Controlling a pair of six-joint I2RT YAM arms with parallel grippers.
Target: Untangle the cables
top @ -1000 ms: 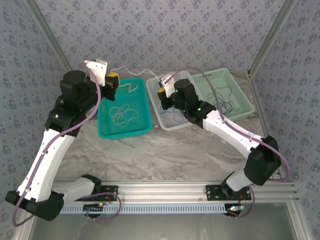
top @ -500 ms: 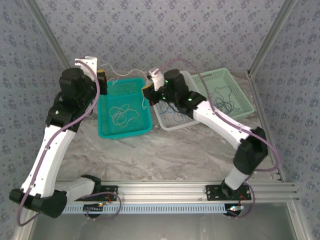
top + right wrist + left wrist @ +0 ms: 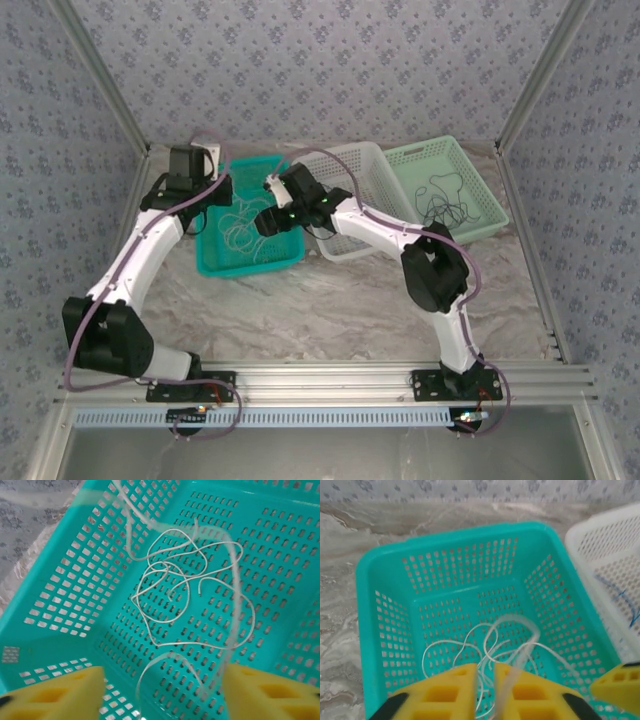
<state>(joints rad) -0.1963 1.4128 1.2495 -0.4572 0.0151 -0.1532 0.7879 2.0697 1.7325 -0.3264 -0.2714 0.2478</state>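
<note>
I read everything off the teal basket point(image 3: 250, 265), which sits on the marble top. The pale cable point(image 3: 245, 225) lies inside it as a loose heap of loops on the perforated floor, towards the middle. Directly beside the teal basket, on its right, stands the white basket point(image 3: 365, 160). In my left wrist view a thin blue cable point(image 3: 622, 597) lies on that basket's floor. Further right of the teal basket is the green basket point(image 3: 440, 150), with the black cable point(image 3: 445, 205) coiled inside.

The left gripper point(image 3: 487, 672) hangs over the teal basket's left part. Its yellow fingers point(image 3: 455, 690) are nearly together, leaving a slim gap. A blurred pale strand rises from that gap, and I cannot tell whether it is pinched or loose.

The right gripper point(image 3: 162, 675) hovers over the teal basket's right part with its jaws spread wide. A blurred loop of pale cable sags between them, and neither finger touches it.
</note>
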